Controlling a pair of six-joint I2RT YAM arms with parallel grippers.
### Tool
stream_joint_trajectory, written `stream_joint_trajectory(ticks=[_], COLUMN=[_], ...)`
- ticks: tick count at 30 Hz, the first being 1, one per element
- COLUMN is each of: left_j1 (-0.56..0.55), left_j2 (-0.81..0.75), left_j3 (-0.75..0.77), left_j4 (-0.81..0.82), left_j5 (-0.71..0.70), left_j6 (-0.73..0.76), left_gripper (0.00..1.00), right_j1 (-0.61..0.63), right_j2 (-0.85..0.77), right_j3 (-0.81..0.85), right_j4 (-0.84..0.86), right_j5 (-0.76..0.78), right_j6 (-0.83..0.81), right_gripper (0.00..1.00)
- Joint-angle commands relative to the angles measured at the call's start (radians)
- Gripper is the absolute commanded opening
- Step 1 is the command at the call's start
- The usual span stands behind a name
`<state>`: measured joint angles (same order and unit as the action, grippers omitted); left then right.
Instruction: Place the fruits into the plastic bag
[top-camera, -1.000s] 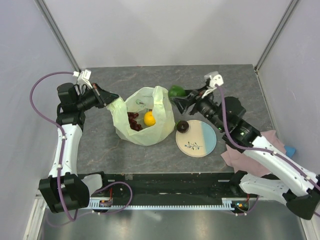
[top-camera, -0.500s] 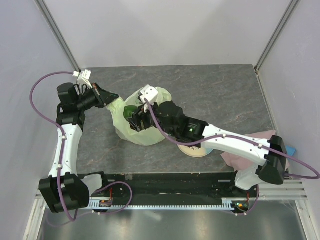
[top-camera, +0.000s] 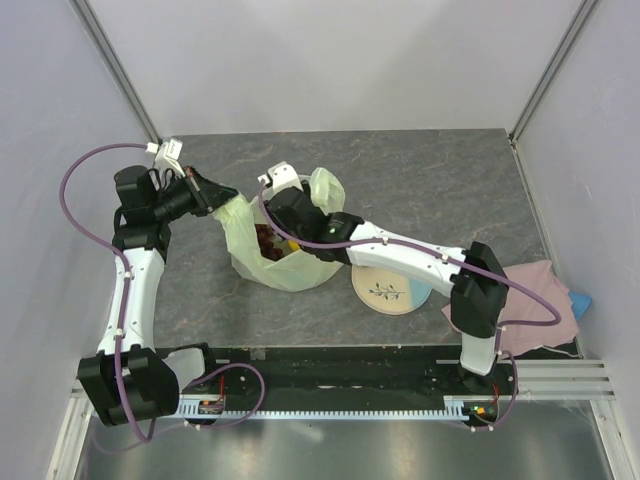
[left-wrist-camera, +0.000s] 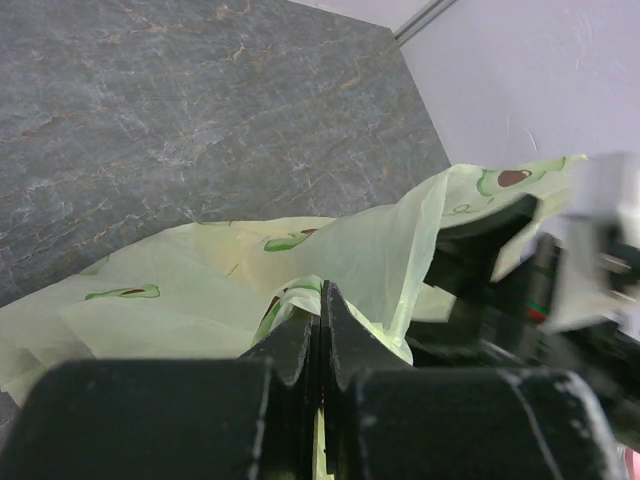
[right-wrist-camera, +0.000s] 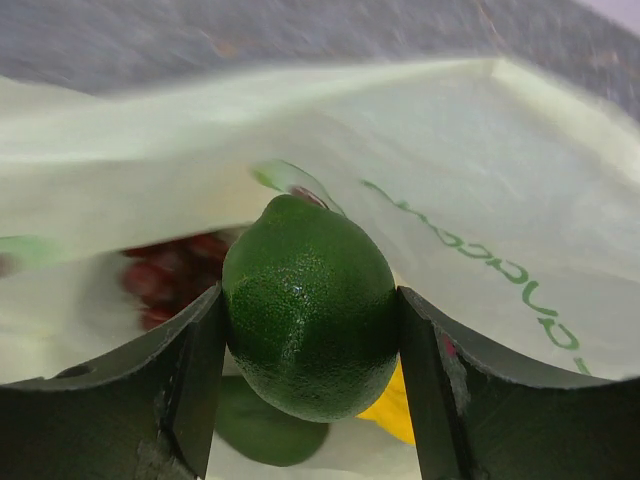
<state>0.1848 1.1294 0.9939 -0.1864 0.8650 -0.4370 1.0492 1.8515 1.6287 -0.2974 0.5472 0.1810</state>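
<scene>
— Where's the avocado (right-wrist-camera: 310, 310)?
— Inside the bag (right-wrist-camera: 480, 170) mouth. The right gripper (right-wrist-camera: 310, 300) clamps it, long axis along the spread fingers, narrow end past the tips.
— And the left gripper (left-wrist-camera: 321, 318)?
— Pressed together on the bag's left edge. The grapes (right-wrist-camera: 165, 280) are half hidden.

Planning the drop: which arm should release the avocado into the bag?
Right: the right gripper holds the avocado inside the plastic bag. The left gripper is shut on the bag's edge, holding it open.

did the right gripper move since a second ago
Yes. The right gripper moved left, from the plate's far edge into the plastic bag's mouth, shut on the avocado.
</scene>
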Motion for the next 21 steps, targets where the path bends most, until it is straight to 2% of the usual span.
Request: stream_joint_trajectory(ticks=[1,10,14,16,21], left_j1=[0.004,0.004,0.004,0.002,0.004], left_j2=[-0.006,-0.005,-0.005,-0.003,-0.005], left_j3=[0.015,0.015,0.014,0.014,0.014], left_j4=[0.010,0.008,0.011,0.011,0.010], left_j5=[0.003,0.005,0.006,0.008,0.008], left_j6=[0.038,0.037,0.035,0.034,0.034], left_gripper=[0.02,0.01,0.02,0.01,0.02], right_j1=[-0.038,-0.049,-0.052,-0.052,-0.052], right_j2=[0.020,0.083,0.083,0.083,0.084], right_j3=[0.004,-0.056,-0.099,-0.105,-0.104], right_j4=[-0.111,-0.229,-0.229,-0.226,-0.226], right_j5=[0.002,-0.033,-0.069,-0.088,-0.095], right_j6=[0.060,0.130,0.153,0.158,0.158], right_gripper=[0.14,0.17,0.19,0.24,0.43])
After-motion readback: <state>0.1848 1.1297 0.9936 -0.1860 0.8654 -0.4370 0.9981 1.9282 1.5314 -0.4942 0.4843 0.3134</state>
